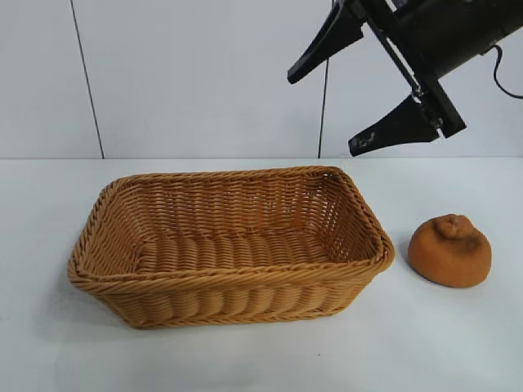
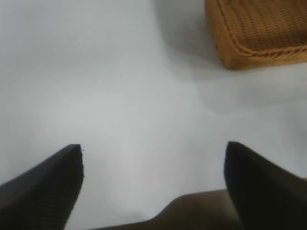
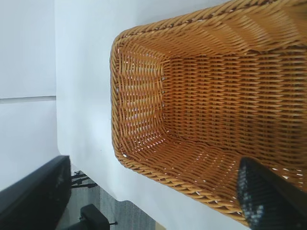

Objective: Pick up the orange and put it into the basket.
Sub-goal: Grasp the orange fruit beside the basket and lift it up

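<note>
While it sat alone on the white surface [image 1: 458, 343], the orange [image 1: 450, 250] lay just beside the right short end of the basket [image 1: 230, 245], apart from it by a narrow strip of bare surface. It was a dull brownish-orange lump with a matte skin, round but a little flattened below, and it had a wrinkled knobby bump on its top. Nothing touched it.

To its left stood the basket, a rectangular one of tan-golden woven wicker. Its sides sloped outward, its rim was a thick braid, and its walls showed horizontal rows of weave with ribbed bulges along the near side. Inside, only the woven bottom and walls were visible.

Above the space between the basket's right end and the orange hung the right gripper [image 1: 331, 94], well above both. Its two black pointed fingers [image 1: 323, 45] were spread wide and held nothing.

In the left wrist view, the left gripper [image 2: 153, 153] was also spread wide and empty, over bare smooth surface, with one corner of the basket farther off. Its black fingers [image 2: 48, 184] had a fine ribbed texture on the inner faces.
</note>
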Controlling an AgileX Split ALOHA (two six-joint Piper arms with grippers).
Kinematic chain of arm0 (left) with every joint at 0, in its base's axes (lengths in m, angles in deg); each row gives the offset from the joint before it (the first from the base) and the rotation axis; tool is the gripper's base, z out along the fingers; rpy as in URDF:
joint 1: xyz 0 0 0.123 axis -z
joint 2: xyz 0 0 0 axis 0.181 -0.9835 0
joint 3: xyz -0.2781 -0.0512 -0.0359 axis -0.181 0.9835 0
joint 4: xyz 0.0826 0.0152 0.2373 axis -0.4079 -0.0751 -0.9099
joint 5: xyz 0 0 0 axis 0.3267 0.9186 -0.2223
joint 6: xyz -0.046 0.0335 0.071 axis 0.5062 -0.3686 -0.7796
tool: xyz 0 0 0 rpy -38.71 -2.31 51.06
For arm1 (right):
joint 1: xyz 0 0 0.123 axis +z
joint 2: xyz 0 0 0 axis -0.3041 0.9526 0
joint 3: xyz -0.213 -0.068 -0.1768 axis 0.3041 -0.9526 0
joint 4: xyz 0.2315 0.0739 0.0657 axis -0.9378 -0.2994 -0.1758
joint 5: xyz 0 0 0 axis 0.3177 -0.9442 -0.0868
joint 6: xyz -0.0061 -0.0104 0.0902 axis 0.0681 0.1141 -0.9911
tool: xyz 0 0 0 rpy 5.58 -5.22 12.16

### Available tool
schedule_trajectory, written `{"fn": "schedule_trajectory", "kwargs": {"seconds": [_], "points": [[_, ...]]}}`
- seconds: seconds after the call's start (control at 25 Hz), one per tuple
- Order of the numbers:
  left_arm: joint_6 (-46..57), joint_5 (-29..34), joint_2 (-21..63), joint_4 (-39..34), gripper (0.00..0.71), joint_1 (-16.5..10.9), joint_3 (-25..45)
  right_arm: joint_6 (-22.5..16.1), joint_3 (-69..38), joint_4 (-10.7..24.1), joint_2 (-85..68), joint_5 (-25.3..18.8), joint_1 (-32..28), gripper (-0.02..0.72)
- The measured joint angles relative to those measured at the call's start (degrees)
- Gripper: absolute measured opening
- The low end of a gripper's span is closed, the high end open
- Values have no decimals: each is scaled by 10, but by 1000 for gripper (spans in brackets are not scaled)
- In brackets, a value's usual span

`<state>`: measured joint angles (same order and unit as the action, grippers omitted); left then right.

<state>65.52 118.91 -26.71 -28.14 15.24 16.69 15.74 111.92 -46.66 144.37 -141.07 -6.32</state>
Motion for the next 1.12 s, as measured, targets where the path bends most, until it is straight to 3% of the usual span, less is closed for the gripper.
{"fn": "schedule_trajectory", "kwargs": {"seconds": [0.12, 0.44, 0.56, 0.76, 1.12], "points": [[0, 0, 46, 0, 577, 0, 0, -34, 47, 69, 0, -12, 0, 641], [0, 0, 119, 0, 577, 0, 0, -198, 130, 346, 0, -49, 0, 641], [0, 0, 119, 0, 577, 0, 0, -227, 131, 416, 0, -60, -15, 641], [0, 0, 119, -1, 577, 0, 0, -237, 131, 442, 0, -67, -75, 641], [0, -1, 119, -1, 577, 0, 0, -224, 124, 427, 44, -71, -102, 641]]}}
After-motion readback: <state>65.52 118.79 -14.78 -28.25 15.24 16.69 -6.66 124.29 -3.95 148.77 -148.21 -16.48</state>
